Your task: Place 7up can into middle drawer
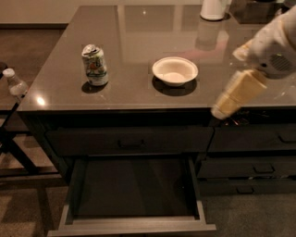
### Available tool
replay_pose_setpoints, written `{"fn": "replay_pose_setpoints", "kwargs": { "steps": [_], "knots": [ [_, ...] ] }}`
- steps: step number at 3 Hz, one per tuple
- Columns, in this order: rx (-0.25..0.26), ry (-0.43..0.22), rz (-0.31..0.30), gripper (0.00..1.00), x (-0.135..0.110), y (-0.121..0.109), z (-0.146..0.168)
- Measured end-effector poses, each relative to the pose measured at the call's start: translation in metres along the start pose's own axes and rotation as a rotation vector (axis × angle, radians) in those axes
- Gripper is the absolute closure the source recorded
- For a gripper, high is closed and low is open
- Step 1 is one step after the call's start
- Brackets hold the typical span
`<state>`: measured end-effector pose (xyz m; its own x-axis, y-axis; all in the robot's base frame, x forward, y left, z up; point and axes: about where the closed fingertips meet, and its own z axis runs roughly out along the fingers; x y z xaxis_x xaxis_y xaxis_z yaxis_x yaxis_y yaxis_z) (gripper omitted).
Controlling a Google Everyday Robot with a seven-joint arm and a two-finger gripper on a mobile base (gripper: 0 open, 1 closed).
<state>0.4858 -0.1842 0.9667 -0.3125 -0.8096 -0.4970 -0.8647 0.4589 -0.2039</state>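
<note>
The 7up can [95,65] stands upright on the left part of the dark countertop [129,97], its top dented. The middle drawer [134,185] is pulled out below the counter, and its dark bottom holds nothing. My gripper [225,104] hangs over the counter's front right edge, right of the white bowl [175,71] and far to the right of the can. It holds nothing that I can see.
A clear plastic bottle with a white cap [14,83] stands off the counter's left side. A white container [212,9] is at the back of the counter. A shut handled drawer [129,141] sits above the open one, and narrower handled drawers [259,169] are at the right.
</note>
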Motion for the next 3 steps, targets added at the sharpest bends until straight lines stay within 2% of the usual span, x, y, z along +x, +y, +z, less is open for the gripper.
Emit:
{"fn": "replay_pose_setpoints", "kwargs": {
  "steps": [1,3],
  "knots": [
    [0.002,-0.153,0.055,0.00,-0.0325,-0.0286,0.0196],
    [-0.007,-0.176,0.063,0.00,-0.0340,-0.0270,0.0257]
  ]
}}
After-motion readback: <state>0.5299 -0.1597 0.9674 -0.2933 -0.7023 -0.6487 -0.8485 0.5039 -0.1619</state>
